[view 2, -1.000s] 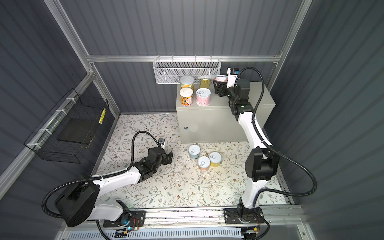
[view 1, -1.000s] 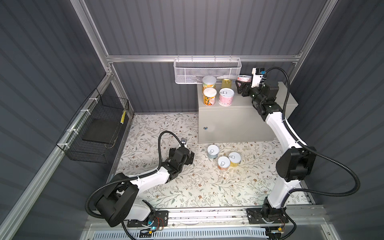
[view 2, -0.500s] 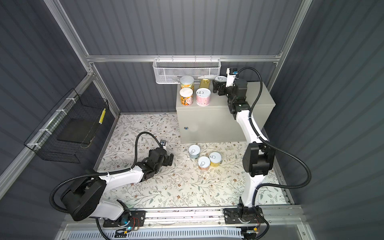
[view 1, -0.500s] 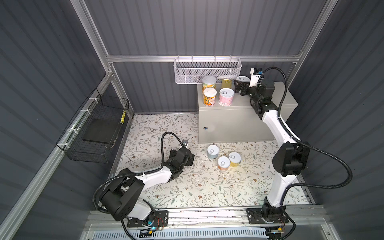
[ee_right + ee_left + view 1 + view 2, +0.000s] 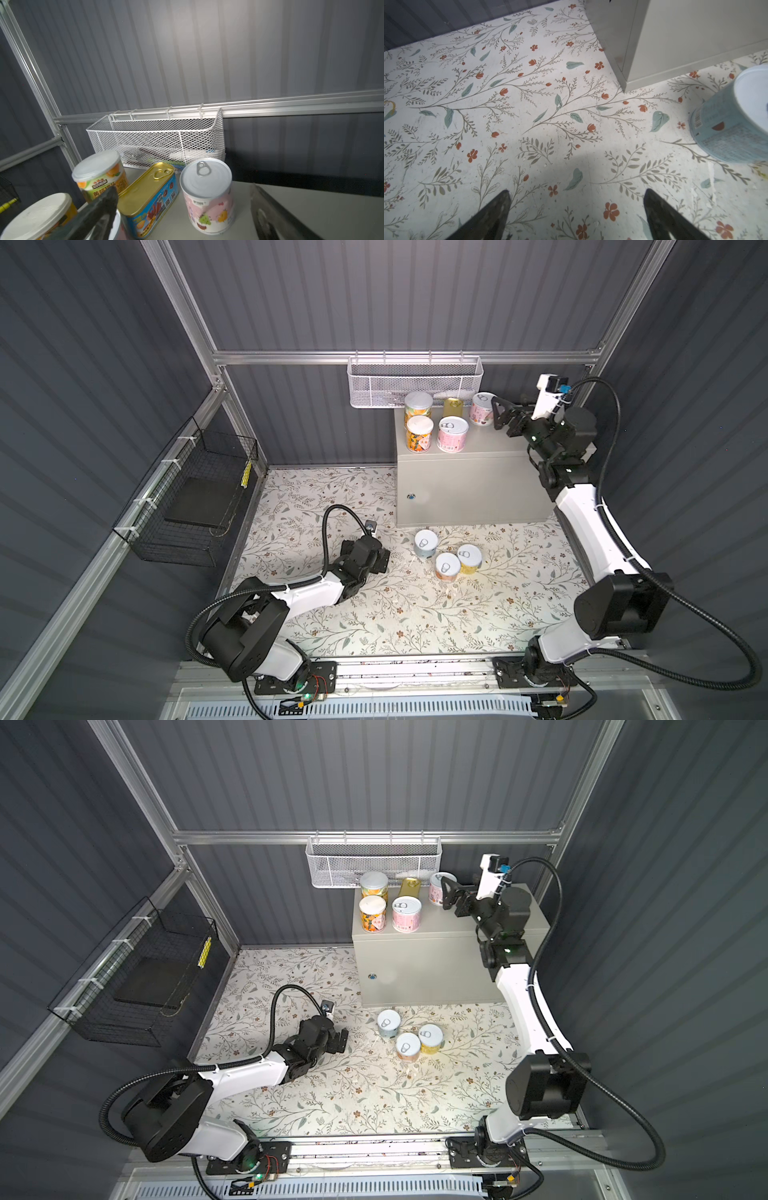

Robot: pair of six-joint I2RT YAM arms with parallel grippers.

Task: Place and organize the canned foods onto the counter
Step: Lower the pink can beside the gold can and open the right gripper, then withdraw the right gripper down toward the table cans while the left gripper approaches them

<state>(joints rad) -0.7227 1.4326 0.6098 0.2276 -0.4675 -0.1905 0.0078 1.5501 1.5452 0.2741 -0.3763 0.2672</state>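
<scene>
Since pink can (image 5: 481, 408) stands free at back of counter (image 5: 498, 448), upper right-centre of top view, my right gripper (image 5: 500, 418), wide and empty, should retreat straight, clear of gold tin (image 5: 149, 187). My left gripper (image 5: 380, 562) also wide, near blue-grey can (image 5: 425, 542) mid-frame.

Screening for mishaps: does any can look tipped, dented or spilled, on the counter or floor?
Nothing stands out. Five cans stand upright on the counter, three cans upright on the floral floor; no spill or dent shows.
</scene>
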